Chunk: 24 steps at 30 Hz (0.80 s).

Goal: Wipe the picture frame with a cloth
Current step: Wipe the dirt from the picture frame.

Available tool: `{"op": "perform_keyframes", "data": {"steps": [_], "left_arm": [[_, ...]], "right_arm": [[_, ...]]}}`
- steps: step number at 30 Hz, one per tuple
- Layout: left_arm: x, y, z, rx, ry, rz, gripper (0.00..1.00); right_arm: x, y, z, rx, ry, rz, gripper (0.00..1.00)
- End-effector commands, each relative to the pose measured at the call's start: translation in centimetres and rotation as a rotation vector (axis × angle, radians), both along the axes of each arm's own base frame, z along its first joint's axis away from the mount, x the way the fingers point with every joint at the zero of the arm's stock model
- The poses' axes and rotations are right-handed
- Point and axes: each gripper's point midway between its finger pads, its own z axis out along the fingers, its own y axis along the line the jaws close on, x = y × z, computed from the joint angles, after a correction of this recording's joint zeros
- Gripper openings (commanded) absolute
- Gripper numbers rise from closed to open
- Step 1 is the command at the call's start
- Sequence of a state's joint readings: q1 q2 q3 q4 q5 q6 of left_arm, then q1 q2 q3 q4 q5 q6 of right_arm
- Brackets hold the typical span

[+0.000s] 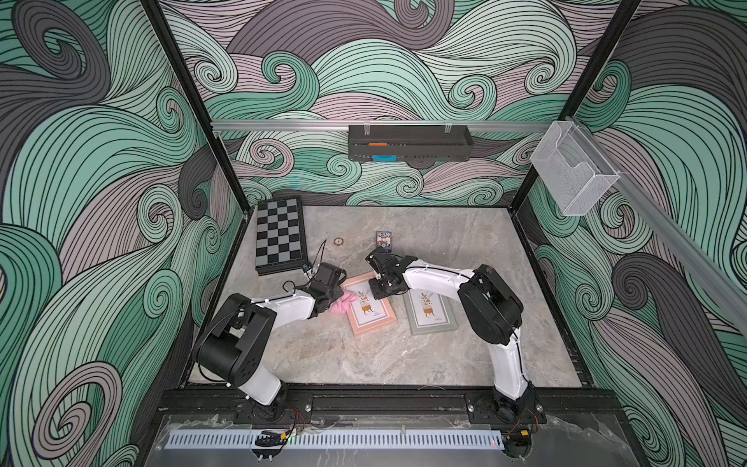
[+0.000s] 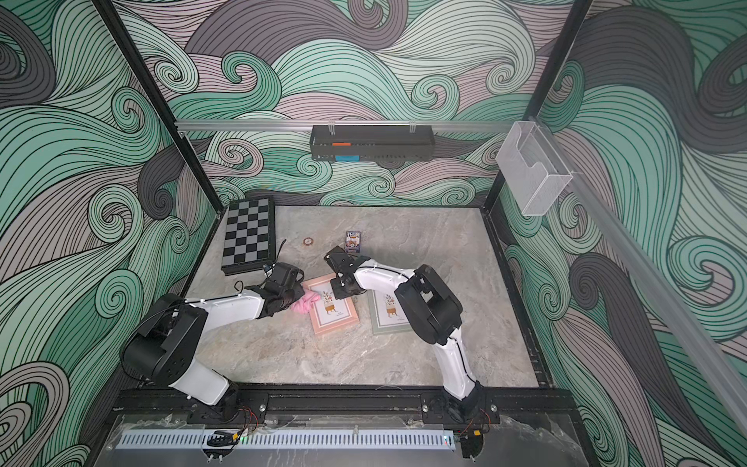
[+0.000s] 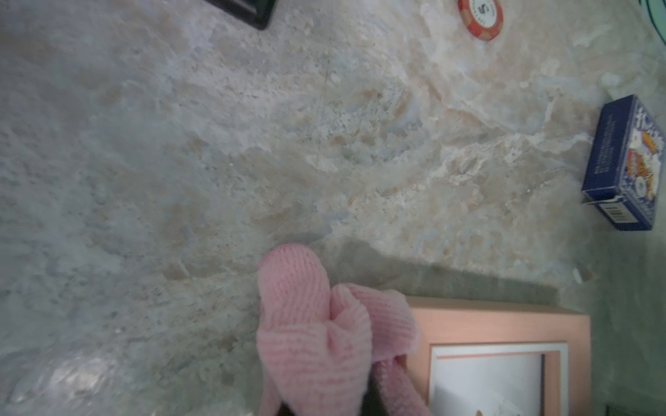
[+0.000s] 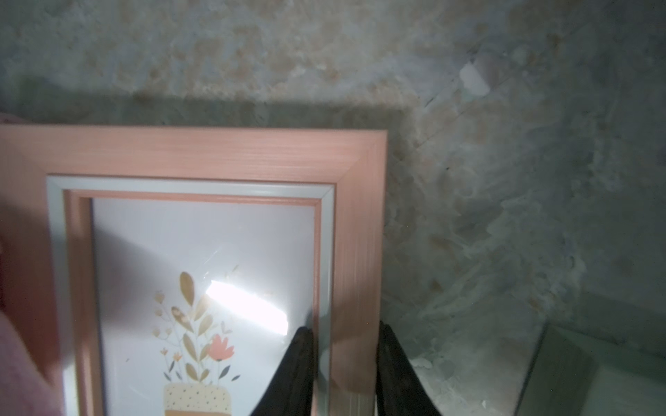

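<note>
left gripper [image 1: 328, 304], elbow bent, pinches cloth [image 1: 344, 304]; right gripper [image 4: 344, 347] clamps pink frame [image 4: 216, 149].

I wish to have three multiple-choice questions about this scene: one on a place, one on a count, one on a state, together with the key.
1. Where is the pink cloth?
A. spread flat on the grey-green frame
B. bunched at the pink frame's edge, in the left gripper
C. in the right gripper

2. How many picture frames lie on the table?
A. one
B. two
C. three

3. What is the right gripper doing?
A. hanging open above the bare table
B. gripping the cloth
C. clamping a side rail of the pink frame

Key:
1 B: both top views show the cloth bunched between the left gripper and the pink frame.
2 B: the pink and grey-green frames lie side by side.
3 C: in the right wrist view its fingers straddle the rail.
</note>
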<state>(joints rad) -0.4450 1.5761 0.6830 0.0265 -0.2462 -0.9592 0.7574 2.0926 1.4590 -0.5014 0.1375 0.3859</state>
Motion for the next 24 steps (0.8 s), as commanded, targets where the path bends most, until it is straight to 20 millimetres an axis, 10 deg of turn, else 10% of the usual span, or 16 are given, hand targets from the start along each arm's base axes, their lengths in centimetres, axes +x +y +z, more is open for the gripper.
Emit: {"op": "perform_keyframes", "data": {"steps": [1,15,24], "left_arm": [[1.1,-2.2,1.5,-0.097,-0.050,-0.051,0.00],[-13.1,-6.9,-0.8,-0.174,0.157,-0.228,0.00],[-2.9,-2.5,7.1,0.082,-0.157,-0.109,0.00]], "right_arm": [[-3.1,-3.0,-5.4,-0.152,0.144,0.002,0.28],[-1.8,-4.2,-5.2,-0.163,0.156,-0.038,0.29],[-2.1,-3.5,-5.5,-0.139,0.185,-0.022,0.29]]}}
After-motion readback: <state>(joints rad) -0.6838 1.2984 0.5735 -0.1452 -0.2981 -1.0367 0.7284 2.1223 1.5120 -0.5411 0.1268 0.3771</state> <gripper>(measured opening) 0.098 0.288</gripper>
